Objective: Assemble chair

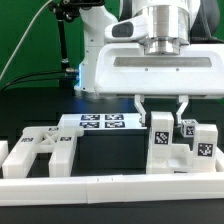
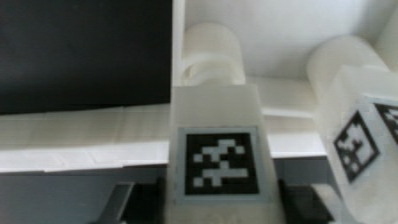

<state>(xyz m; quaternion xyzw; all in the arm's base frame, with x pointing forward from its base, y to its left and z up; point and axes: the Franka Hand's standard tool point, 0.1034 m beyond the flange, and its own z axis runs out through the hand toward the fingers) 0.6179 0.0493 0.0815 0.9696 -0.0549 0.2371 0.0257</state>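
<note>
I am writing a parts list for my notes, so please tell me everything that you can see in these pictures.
upright chair parts: three, white with black-and-white tags, exterior view's right
frame-shaped chair part: one, white, lying at exterior view's left
marker board: one, white, tagged, flat mid-table
rim wall: one, white, across the exterior view's bottom
table: one, black
robot arm: one, white, above the parts
fingers: two, dark, either side of one upright part; grip unclear

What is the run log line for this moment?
end effector: astride upright chair leg | grip: unclear | frame part: lying apart, exterior view's left
</note>
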